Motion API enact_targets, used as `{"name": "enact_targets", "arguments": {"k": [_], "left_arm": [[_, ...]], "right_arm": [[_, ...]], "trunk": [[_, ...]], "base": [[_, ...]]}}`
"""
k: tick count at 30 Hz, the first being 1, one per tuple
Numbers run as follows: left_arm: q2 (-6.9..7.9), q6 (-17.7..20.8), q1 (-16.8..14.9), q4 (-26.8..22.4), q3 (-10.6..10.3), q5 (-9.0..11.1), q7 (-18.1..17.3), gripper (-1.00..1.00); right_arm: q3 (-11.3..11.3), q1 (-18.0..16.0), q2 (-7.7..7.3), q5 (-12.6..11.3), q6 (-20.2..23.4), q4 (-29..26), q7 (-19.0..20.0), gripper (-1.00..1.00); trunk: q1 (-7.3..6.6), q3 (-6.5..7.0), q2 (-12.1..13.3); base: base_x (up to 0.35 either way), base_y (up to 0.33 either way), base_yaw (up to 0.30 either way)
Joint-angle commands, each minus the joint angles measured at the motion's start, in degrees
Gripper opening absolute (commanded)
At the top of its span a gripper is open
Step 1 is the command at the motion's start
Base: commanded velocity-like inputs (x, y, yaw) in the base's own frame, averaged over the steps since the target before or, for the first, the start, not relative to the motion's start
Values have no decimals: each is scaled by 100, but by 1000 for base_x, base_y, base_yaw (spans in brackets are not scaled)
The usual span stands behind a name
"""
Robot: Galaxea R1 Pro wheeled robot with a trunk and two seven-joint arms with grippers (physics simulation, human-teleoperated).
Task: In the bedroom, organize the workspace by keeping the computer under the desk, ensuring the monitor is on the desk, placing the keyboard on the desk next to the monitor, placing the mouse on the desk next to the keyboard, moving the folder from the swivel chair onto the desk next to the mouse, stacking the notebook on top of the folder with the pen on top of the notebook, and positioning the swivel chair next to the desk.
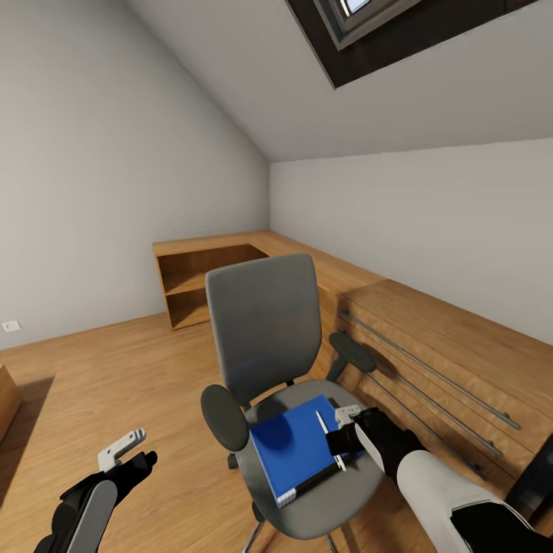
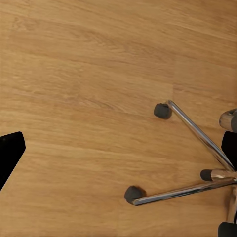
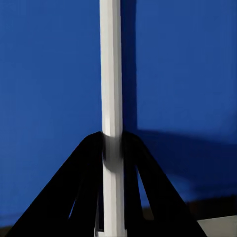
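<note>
Low at the frame's left, the left gripper (image 1: 130, 453) hangs over the wood floor (image 2: 89, 89), its spread impossible to tell. Center, the swivel chair (image 1: 265, 322) carries the blue folder (image 1: 288, 445). Right of it, the right gripper (image 3: 112, 148) pinches the white pen (image 3: 110, 74) above that folder.

attic bedroom in home, set up as work corner. evidence: grey walls (image 1: 92, 153) meeting sloped ceiling (image 1: 399, 84) with dark-framed skylight (image 1: 369, 23); light wood plank floor (image 1: 100, 369); low wooden shelf unit (image 1: 200, 280) in corner; long wooden dresser (image 1: 438, 353) with rail handles along wall; grey swivel chair (image 1: 265, 330) on chrome castor base (image 2: 197, 163); wall socket (image 1: 11, 326).
</note>
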Motion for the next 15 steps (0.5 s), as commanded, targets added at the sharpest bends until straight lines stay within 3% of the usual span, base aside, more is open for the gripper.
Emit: {"name": "enact_targets", "arguments": {"k": [1,8,15], "left_arm": [[2,12,-1,-8,-1,61,53,100],[2,10,-2,-8,-1,53,56,100],[6,-16,0,141,0,45,53,100]], "right_arm": [[26,1,-6,73,24,185,30,-100],[24,1,-10,75,19,182,30,-100],[32,24,-25,80,156,-741,30,-100]], "trunk": [[0,-7,-2],[-132,100,238],[-286,226,519]], "base": [[0,0,0],[0,0,0],[0,0,0]]}}
